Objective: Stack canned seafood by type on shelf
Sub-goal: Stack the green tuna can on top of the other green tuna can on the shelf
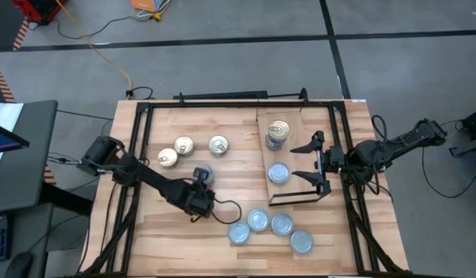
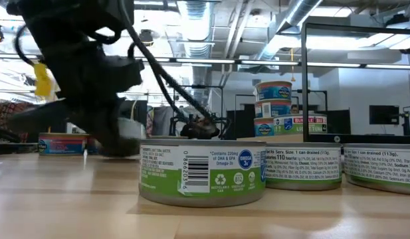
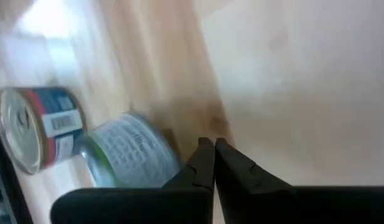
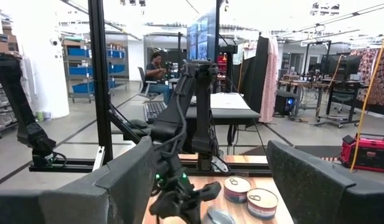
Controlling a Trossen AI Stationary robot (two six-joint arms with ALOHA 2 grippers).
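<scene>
Three gold-topped tins (image 1: pixel 183 145) stand on the table left of centre, and a short stack of gold-topped tins (image 1: pixel 278 133) stands on the shelf (image 1: pixel 295 197) beside one silvery-blue tin (image 1: pixel 278 173). Several more blue tins (image 1: pixel 258 221) sit near the table's near edge. Another blue-topped, green-labelled tin (image 1: pixel 203 174) (image 3: pixel 132 152) stands just beside my left gripper (image 1: pixel 200 191) (image 3: pixel 215 152), which is shut and low over the table. My right gripper (image 1: pixel 319 164) (image 4: pixel 210 180) hovers open over the shelf's right edge, touching nothing. My left gripper has its shut fingers (image 3: pixel 201 163) close beside the side wall (image 3: pixel 160 155) of the green-labelled tin, which stands on the table. I cannot tell whether they touch it.
A dark metal frame (image 1: pixel 222 100) runs around the table's far and side edges. A red-and-blue-labelled tin (image 3: pixel 36 124) stands beyond the green one in the left wrist view. Bare wood lies near the table's near left corner (image 1: pixel 137 239). A person sits far off in the room (image 4: pixel 155 65).
</scene>
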